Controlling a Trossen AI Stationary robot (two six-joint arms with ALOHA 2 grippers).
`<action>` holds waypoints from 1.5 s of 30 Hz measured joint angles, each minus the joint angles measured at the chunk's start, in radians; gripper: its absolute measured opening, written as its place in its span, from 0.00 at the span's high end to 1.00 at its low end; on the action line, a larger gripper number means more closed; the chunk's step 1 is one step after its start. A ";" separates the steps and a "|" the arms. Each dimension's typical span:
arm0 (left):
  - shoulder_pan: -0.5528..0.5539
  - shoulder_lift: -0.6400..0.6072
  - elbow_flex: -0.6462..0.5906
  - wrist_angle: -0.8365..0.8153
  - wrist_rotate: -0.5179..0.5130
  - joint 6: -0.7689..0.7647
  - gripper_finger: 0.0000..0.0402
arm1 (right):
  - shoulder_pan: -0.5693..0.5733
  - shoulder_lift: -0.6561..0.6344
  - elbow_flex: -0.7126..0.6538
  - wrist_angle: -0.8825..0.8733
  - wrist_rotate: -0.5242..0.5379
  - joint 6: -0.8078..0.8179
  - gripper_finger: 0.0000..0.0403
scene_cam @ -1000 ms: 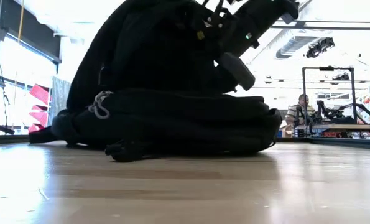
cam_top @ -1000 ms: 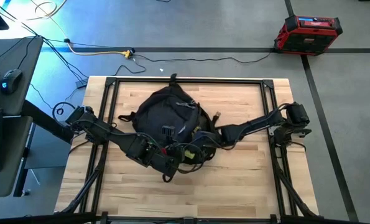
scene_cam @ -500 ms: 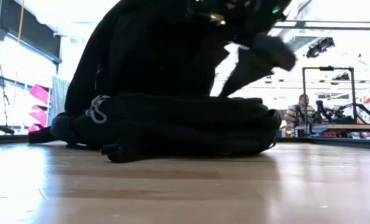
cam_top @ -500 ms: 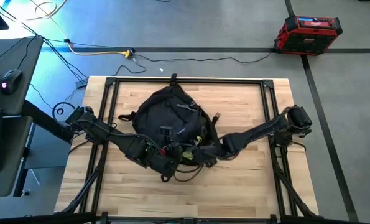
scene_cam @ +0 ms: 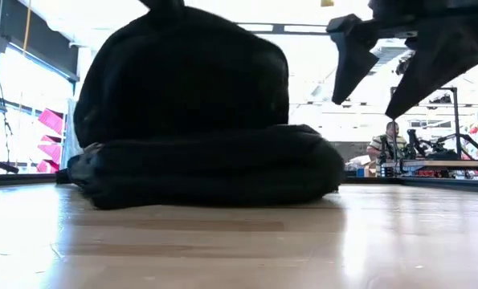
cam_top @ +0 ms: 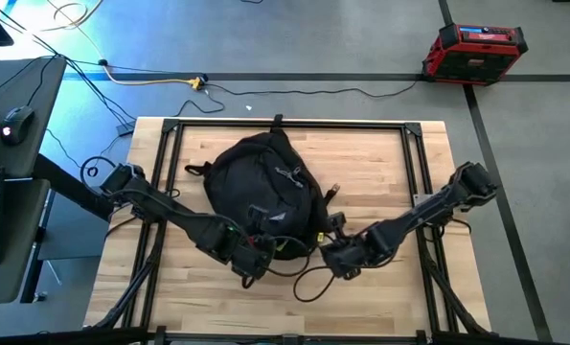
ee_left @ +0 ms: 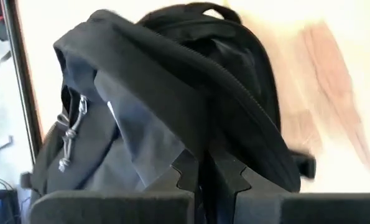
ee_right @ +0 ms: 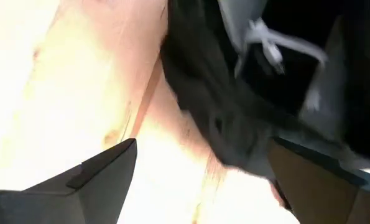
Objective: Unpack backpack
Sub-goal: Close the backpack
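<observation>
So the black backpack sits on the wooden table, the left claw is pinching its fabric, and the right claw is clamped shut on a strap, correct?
Not quite. The right claw hangs open and empty beside the backpack, as the low view shows. The rest holds: the left claw pinches its fabric on the wooden table.

A red and black case [cam_top: 474, 53] sat on the grey floor beyond the wooden bench [cam_top: 371, 163]. A yellow cable [cam_top: 155, 80] lay nearby. A seated person [scene_cam: 386, 144] showed in the room behind.
</observation>
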 joint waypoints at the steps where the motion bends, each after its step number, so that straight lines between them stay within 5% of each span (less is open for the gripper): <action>1: 0.001 0.000 -0.018 0.010 0.001 0.000 1.00 | 0.006 -0.012 -0.003 0.001 0.010 0.018 0.14; 9: 0.066 0.000 -0.206 0.592 0.061 0.109 0.99 | 0.066 -0.098 -0.033 0.035 0.150 0.131 0.14; 13: 0.144 0.000 -0.197 0.681 0.117 0.145 0.88 | 0.113 -0.100 -0.062 0.116 0.239 0.195 0.14; 19: 0.185 0.000 -0.039 0.490 0.182 0.235 0.66 | 0.188 -0.098 -0.165 0.361 0.354 0.237 0.14; 24: 0.118 0.000 0.104 0.199 0.183 0.244 0.58 | 0.238 -0.098 -0.256 0.694 0.404 0.151 0.14; 32: 0.028 0.004 0.067 -0.118 0.234 -0.022 0.59 | 0.194 -0.067 -0.337 0.987 0.078 0.107 0.14; 37: 0.010 0.005 -0.086 -0.123 0.094 -0.087 0.61 | 0.130 0.043 -0.298 0.942 0.014 0.136 0.14; 45: 0.069 0.011 -0.295 0.241 0.140 -0.072 0.67 | 0.011 0.064 -0.201 0.531 0.429 0.393 0.14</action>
